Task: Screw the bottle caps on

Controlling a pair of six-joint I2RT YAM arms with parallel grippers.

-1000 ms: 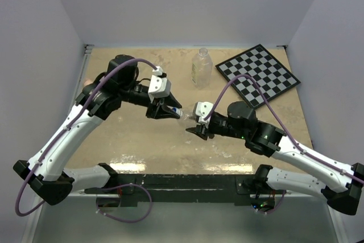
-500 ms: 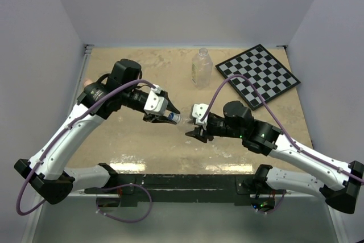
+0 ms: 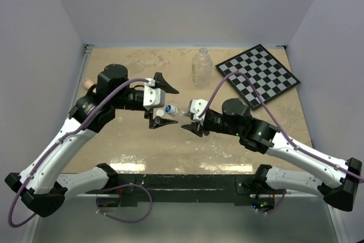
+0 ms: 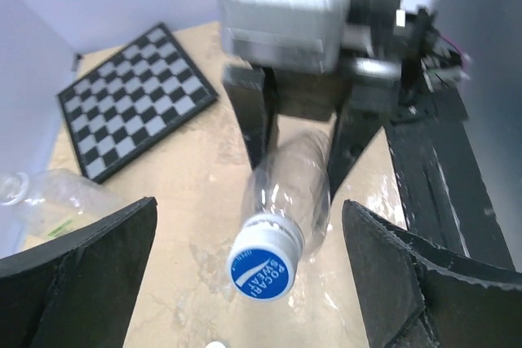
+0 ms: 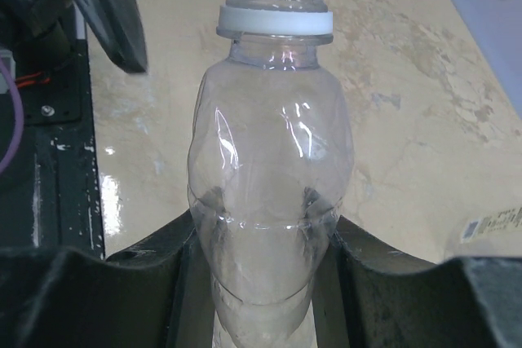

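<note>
Two grippers face each other above mid-table. Right gripper (image 3: pixel 187 120) is pinched shut on the body of the small clear bottle (image 3: pixel 180 114), holding it off the table (image 3: pixel 142 146), roughly horizontal, neck toward the left arm. In the right wrist view its fingers (image 5: pixel 122 283) press both sides of the lower body. Blue cap (image 4: pixel 263 266), printed POCARI SWEAT, sits on the bottle's neck above a white collar ring. Left gripper (image 3: pixel 173 106) is spread wide, one finger (image 4: pixel 81 275) on each side of the cap, neither touching it. Large clear bottle (image 3: pixel 201 68) stands upright near the back edge, just left of the checkerboard (image 3: pixel 259 75); whether it carries a cap I cannot tell. Pink item (image 3: pixel 86 83) lies at the table's left edge, mostly hidden by the left arm.
</note>
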